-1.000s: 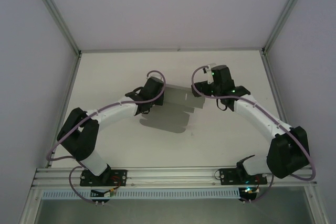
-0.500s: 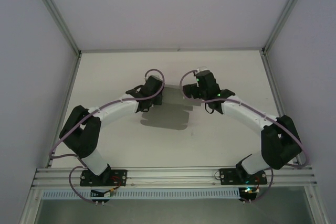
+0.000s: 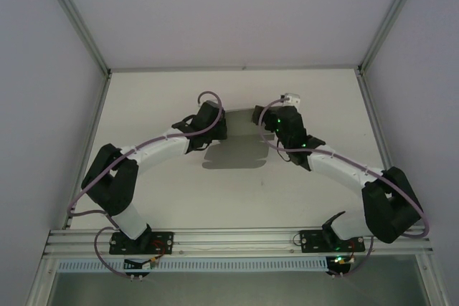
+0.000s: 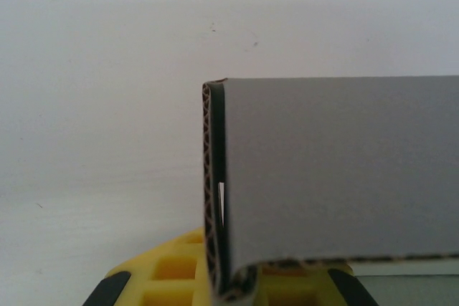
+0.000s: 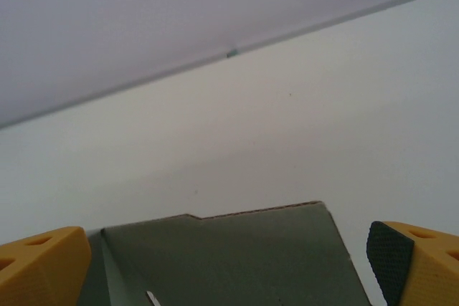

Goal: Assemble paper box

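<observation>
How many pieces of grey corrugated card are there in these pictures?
1. The single grey corrugated card sheet is pinched in the shut left gripper, and its edge shows between the open right gripper's jaws. More could be hidden beneath it.

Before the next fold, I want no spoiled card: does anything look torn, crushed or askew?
Nothing stands out. The paper box looks clean: its folded edge runs straight and uncrushed where the left fingers pinch it, and the right fingers stand open either side of an untorn flap.
</observation>
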Controlling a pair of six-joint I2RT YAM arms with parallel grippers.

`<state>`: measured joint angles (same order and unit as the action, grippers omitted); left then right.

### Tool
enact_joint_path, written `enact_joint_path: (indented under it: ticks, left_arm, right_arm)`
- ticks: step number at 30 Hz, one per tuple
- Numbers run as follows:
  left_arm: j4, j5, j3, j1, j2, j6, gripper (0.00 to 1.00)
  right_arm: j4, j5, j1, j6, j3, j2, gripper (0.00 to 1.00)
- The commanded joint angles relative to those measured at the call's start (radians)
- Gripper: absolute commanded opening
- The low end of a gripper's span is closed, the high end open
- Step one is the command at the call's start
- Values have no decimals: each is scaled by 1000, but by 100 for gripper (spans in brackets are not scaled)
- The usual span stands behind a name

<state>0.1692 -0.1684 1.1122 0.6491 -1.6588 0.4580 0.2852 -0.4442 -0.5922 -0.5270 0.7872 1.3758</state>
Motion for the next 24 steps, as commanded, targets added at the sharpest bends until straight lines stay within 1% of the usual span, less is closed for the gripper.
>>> enact_joint_path:
  ticks: [1,4,7,9,12,14,15,17,20,22,24]
  left_arm:
    - [-92,130,25,24,21,34,0]
    - [-76,101,28,23,25,33,0]
    - [-44,41,28,22,37,19,0]
    - [-39,35,26,15,49,-2,0]
    - [-33,36,25,3,67,-47,0]
    - [-16,35,31,-10,74,-59,0]
    - [-6,48,37,-19,75,-63,0]
    - [12,55,46,-32,77,-73,0]
    - [15,56,43,-38,83,-101,0]
    - [25,72,49,-39,80,-113,0]
    - [34,95,54,-39,77,-130,0]
  right_arm:
    - [206,16,-17,-66,1,23,100]
    - [188,-33,-17,-28,-12,-12,100]
    - [91,-97,-18,18,-31,-105,100]
    - [-58,-116,-16,60,-26,-186,100]
    - [-380,-142,-12,90,11,-294,100]
    - [-600,-140,0,73,34,-353,100]
    - [-694,-118,10,65,41,-373,100]
    - [-851,-102,25,31,40,-405,100]
    - [-917,-5,41,49,2,-435,100]
    - [-895,67,48,63,-15,-434,100]
    - [-842,94,54,74,-19,-415,100]
